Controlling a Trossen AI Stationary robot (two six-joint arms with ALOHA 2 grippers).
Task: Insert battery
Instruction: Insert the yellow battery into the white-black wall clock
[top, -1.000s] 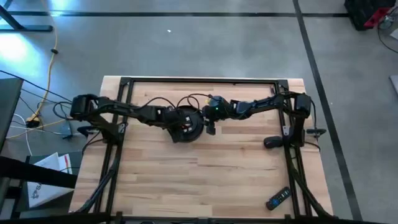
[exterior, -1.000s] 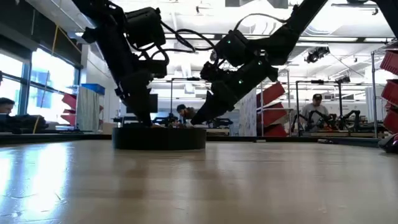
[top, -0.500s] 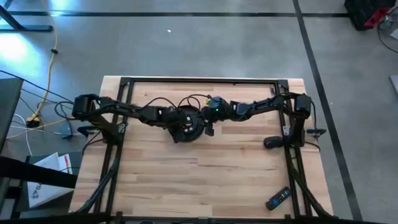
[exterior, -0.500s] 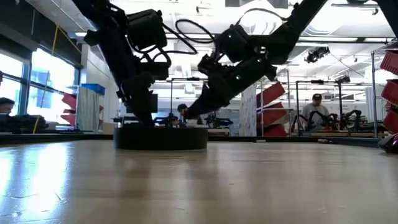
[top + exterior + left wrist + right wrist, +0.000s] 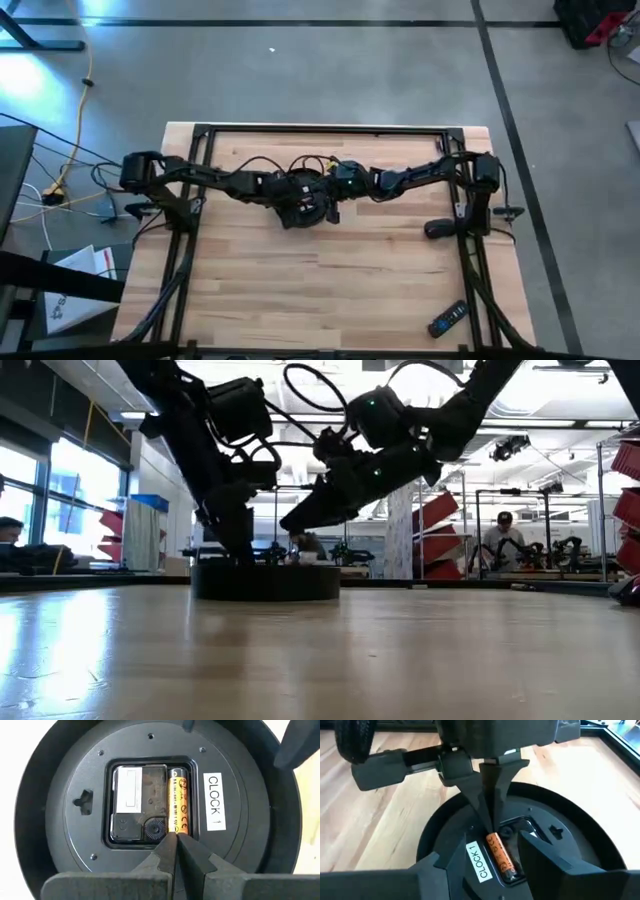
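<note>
The clock (image 5: pixel 150 810) lay face down on the wooden table (image 5: pixel 330 290), toward its far middle, a round black plastic shell with a raised rim and a matte moulded back carrying a white label reading CLOCK 1 (image 5: pixel 214 801). In the rectangular movement housing (image 5: pixel 137 802) at its centre, the battery (image 5: pixel 179 812), a smooth orange-and-gold cylinder, lay in the slot along the label side of the housing, its long axis parallel to the label and pointing toward the left gripper (image 5: pixel 176 851). That gripper stood over the clock with its two tapered dark fingers drawn together to a point, the tips resting at the near end of the battery; whether they pinched it or merely pressed on it could not be determined. The right gripper (image 5: pixel 485 870) approached from the opposite side at a shallow angle, its fingers spread apart on either side of the battery's other end and holding nothing. The left arm was therefore judged the nearer and the working one. The battery appeared almost seated, so the remaining action was probably a push downward and along its axis against the contact. Because the cell is smooth and round, it would likely roll or spring out if pressed off-centre. A grooved black knob (image 5: pixel 155 829) sat just beside the battery.
</note>
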